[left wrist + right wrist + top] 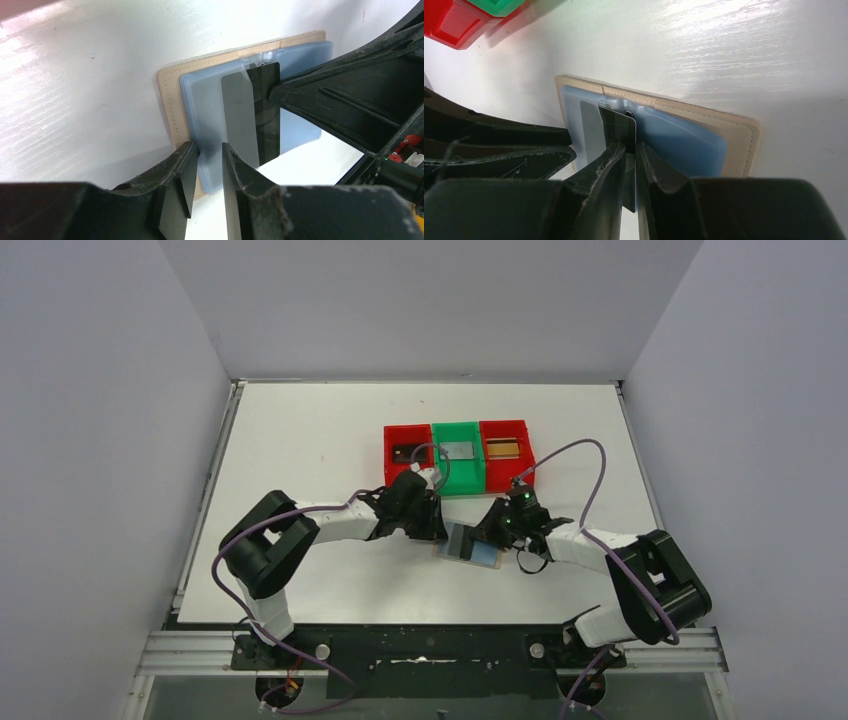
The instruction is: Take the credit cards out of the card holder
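Pinches a dark card [265, 109], half out of its clear sleeve, between the closed-in fingers of the right gripper [631, 146]. Rests the part-open left gripper on the edge of the open card holder [467, 543], flat on the table [300, 440] between both claws. Reaches low with both arms, elbows bent, wrists turned toward each other. Leaves red and green bins [462, 485] just beyond the claws.

White table [300, 440]. Card holder [486, 556] lies open flat near the middle, tan side down, blue lining up. Behind it, three bins touching in a row: left red bin [390, 455], green bin [459, 484], right red bin [528, 452].
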